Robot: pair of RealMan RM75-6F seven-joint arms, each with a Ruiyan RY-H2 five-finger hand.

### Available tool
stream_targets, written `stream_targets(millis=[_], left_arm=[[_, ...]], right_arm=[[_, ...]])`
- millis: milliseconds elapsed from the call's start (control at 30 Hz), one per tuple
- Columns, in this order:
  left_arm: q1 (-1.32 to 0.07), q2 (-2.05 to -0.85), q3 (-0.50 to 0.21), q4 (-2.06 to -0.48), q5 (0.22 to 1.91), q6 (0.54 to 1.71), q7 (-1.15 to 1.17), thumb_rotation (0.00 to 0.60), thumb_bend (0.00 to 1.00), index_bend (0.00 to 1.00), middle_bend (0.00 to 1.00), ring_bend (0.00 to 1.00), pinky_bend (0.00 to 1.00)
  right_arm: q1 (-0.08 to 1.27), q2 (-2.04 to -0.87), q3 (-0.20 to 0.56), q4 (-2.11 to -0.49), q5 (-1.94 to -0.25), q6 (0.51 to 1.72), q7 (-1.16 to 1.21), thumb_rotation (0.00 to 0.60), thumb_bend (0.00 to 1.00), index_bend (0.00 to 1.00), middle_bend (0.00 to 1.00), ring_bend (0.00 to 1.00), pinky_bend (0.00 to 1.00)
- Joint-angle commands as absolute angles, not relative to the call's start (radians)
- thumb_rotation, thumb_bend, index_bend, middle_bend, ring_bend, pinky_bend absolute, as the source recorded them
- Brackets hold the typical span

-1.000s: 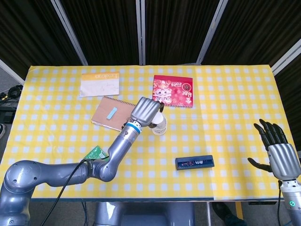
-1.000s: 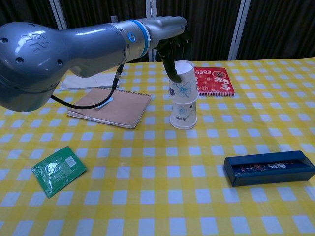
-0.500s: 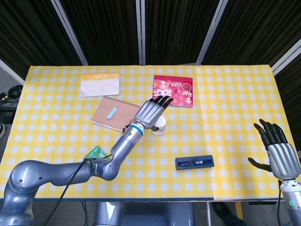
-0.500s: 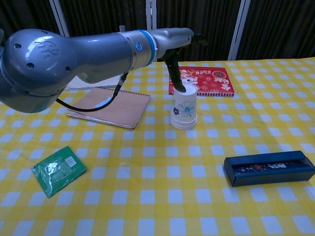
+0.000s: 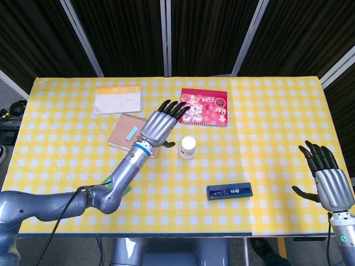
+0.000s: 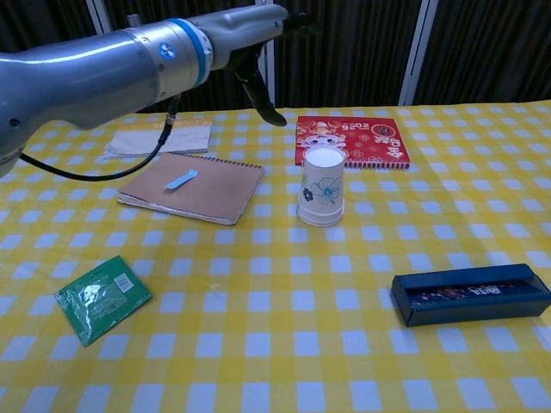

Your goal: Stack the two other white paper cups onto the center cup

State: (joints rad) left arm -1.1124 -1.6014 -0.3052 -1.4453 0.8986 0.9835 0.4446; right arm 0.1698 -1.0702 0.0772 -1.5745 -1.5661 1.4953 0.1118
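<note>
White paper cups with a blue flower print (image 5: 188, 147) (image 6: 322, 187) stand upside down, nested into one stack, at the middle of the yellow checked table (image 5: 266, 111). No other loose cup shows. My left hand (image 5: 161, 123) (image 6: 258, 34) hovers above and to the left of the stack, fingers spread, holding nothing. My right hand (image 5: 327, 174) hovers open at the table's right front corner, far from the cups, and shows only in the head view.
A brown spiral notebook (image 6: 191, 185) lies left of the cups, a red booklet (image 6: 351, 141) behind them, a white-and-orange card (image 5: 117, 98) at the back left. A dark blue box (image 6: 470, 293) sits front right, a green packet (image 6: 102, 298) front left.
My left hand pushed the upper cup down onto the stack, let go, then lifted away up and to the left with its fingers spread. The right hand stayed put.
</note>
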Motion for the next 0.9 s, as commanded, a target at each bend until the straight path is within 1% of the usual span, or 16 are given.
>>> stream_targets(millis=[33, 167, 233, 333, 433, 533, 667, 767, 900], left_arm=[[-1.009, -1.515, -0.254, -1.528, 0.993, 1.083, 0.379, 0.6, 0.0, 0.0, 0.0, 0.0, 0.0], [-0.908, -1.442, -0.199, -1.584, 1.072, 1.174, 0.325, 0.6, 0.0, 0.0, 0.0, 0.0, 0.0], [-0.836, -1.394, -0.159, -1.614, 1.12, 1.24, 0.286, 0.6, 0.0, 0.0, 0.0, 0.0, 0.0], [-0.753, -1.35, -0.116, -1.642, 1.159, 1.313, 0.243, 0.6, 0.0, 0.0, 0.0, 0.0, 0.0], [-0.658, -1.289, -0.056, -1.69, 1.18, 1.379, 0.214, 0.6, 0.0, 0.0, 0.0, 0.0, 0.0], [-0.579, -1.219, 0.006, -1.754, 1.216, 1.418, 0.207, 0.6, 0.0, 0.0, 0.0, 0.0, 0.0], [-0.481, -1.156, 0.084, -1.83, 1.266, 1.481, 0.216, 0.6, 0.0, 0.0, 0.0, 0.0, 0.0], [-0.416, -1.125, 0.125, -1.876, 1.291, 1.523, 0.245, 0.6, 0.0, 0.0, 0.0, 0.0, 0.0], [-0.366, -1.112, 0.141, -1.906, 1.319, 1.573, 0.282, 0.6, 0.0, 0.0, 0.0, 0.0, 0.0]], right_arm=[[0.17, -1.072, 0.075, -1.576, -1.57, 1.493, 0.108, 0.6, 0.0, 0.01, 0.0, 0.0, 0.0], [0.171, -1.077, 0.071, -1.58, -1.579, 1.491, 0.092, 0.6, 0.0, 0.01, 0.0, 0.0, 0.0], [0.173, -1.081, 0.07, -1.584, -1.581, 1.488, 0.079, 0.6, 0.0, 0.01, 0.0, 0.0, 0.0], [0.173, -1.085, 0.07, -1.587, -1.583, 1.488, 0.066, 0.6, 0.0, 0.01, 0.0, 0.0, 0.0], [0.173, -1.089, 0.069, -1.59, -1.586, 1.489, 0.05, 0.6, 0.0, 0.01, 0.0, 0.0, 0.0], [0.171, -1.093, 0.066, -1.596, -1.593, 1.492, 0.035, 0.6, 0.0, 0.01, 0.0, 0.0, 0.0], [0.167, -1.095, 0.062, -1.602, -1.6, 1.499, 0.023, 0.6, 0.0, 0.01, 0.0, 0.0, 0.0], [0.168, -1.097, 0.061, -1.601, -1.609, 1.501, 0.021, 0.6, 0.0, 0.01, 0.0, 0.0, 0.0], [0.17, -1.1, 0.06, -1.597, -1.611, 1.497, 0.018, 0.6, 0.0, 0.01, 0.0, 0.0, 0.0]])
